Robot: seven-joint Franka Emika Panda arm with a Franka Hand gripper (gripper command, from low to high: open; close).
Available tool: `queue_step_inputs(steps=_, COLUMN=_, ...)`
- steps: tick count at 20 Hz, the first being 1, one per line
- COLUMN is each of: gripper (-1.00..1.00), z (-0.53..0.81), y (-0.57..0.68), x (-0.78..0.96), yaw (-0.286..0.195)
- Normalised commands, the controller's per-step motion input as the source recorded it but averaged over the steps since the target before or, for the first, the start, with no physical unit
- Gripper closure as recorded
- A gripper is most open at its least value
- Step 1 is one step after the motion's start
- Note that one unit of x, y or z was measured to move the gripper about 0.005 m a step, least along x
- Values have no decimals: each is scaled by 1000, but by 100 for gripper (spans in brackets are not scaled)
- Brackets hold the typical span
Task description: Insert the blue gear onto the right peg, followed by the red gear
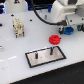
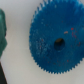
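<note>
The blue gear point(image 2: 52, 42) fills the wrist view, lying flat on the white table with its toothed rim and dark centre hole in sight. In the exterior view it is visible under my gripper point(image 1: 67, 30), which hangs low over the table at the exterior view's right. No finger closes on the gear; a dark green part point(image 2: 1, 35) shows at the picture's edge. The red gear point(image 1: 52, 39) lies flat on the table beside the gripper. The black-framed grey plate point(image 1: 35, 60) lies nearer the camera, and the right peg point(image 1: 51, 50) stands upright and bare on it.
A shorter, thinner pin point(image 1: 39, 54) stands on the same plate. A beige block-like fixture point(image 1: 18, 27) stands at the exterior view's left. Cables and robot hardware point(image 1: 50, 12) run along the back. The table's front edge drops into darkness.
</note>
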Motion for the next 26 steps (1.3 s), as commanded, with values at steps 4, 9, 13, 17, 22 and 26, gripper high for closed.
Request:
queue_step_inputs(steps=4, gripper=100, z=-112, y=-39, x=-201, yaw=0)
queue_step_inputs(steps=9, gripper=-100, z=-130, y=-38, x=-175, yaw=0)
queue_step_inputs(steps=13, gripper=-100, z=-61, y=-90, x=-200, yaw=0)
queue_step_inputs(steps=17, gripper=100, z=2, y=-44, x=-137, yaw=0)
queue_step_inputs(steps=22, gripper=100, z=361, y=-88, x=112, yaw=0)
queue_step_inputs(steps=26, gripper=100, z=586, y=-142, x=329, yaw=0)
